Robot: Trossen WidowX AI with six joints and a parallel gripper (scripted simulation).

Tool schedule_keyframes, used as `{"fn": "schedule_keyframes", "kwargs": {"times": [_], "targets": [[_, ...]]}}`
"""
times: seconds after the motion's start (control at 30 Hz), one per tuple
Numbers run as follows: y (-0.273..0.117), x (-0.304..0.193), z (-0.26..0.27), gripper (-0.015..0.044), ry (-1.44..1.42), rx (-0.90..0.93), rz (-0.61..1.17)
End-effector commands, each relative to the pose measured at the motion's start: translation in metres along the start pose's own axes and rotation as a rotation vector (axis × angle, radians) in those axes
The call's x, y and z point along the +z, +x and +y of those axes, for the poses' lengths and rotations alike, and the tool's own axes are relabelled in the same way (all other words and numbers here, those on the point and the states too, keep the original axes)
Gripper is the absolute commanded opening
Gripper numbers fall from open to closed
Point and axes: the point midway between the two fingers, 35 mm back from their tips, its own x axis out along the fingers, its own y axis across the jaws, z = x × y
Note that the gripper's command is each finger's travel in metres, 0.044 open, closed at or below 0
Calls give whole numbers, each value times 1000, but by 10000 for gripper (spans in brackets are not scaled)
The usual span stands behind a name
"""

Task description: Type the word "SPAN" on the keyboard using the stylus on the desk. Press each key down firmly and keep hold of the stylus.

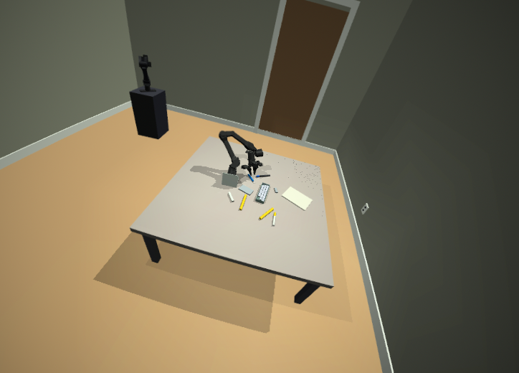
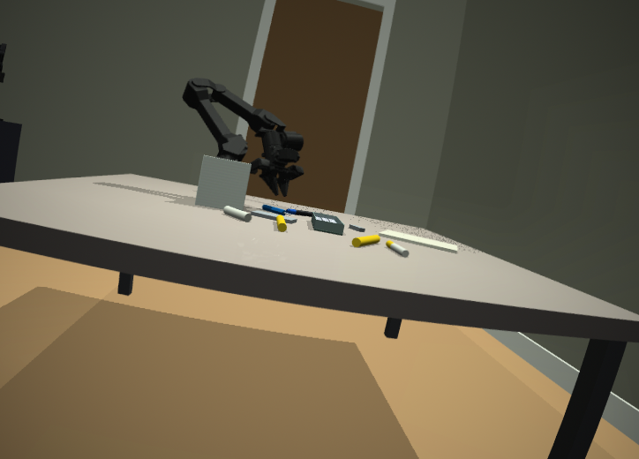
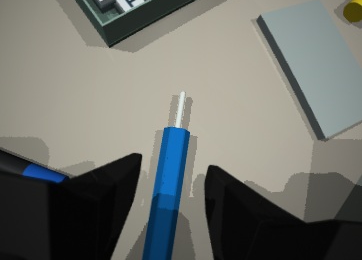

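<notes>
The stylus point(image 1: 251, 178) point(image 2: 273, 209) point(image 3: 172, 148) is a blue rod with a thin white tip and lies on the desk. My gripper point(image 1: 252, 173) point(image 2: 281, 193) point(image 3: 174, 168) is open and empty above it. In the wrist view the stylus runs between the two fingers, with space on both sides, and its tip points away toward the keyboard. The keyboard point(image 1: 262, 193) point(image 2: 327, 223) point(image 3: 150, 14) is a dark green tray with white letter keys. Only its near corner shows in the wrist view, with F and O readable; the other end of the stylus is cut off there.
A black marker with a blue end point(image 1: 264, 176) point(image 3: 46, 173) lies left of the stylus in the wrist view. A flat grey block point(image 1: 245, 189) point(image 3: 310, 63) lies to its right. An upright grey panel point(image 1: 229, 179) point(image 2: 222, 181) stands by the arm's base. Yellow sticks and a cream pad point(image 1: 297, 198) lie farther off.
</notes>
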Motion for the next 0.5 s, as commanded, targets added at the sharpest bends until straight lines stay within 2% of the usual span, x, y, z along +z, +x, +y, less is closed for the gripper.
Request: {"fn": "schedule_keyframes", "kwargs": {"times": [0.0, 0.47], "targets": [[4, -1, -1, 150, 4, -3, -4], [14, -7, -1, 150, 4, -3, -3]]}}
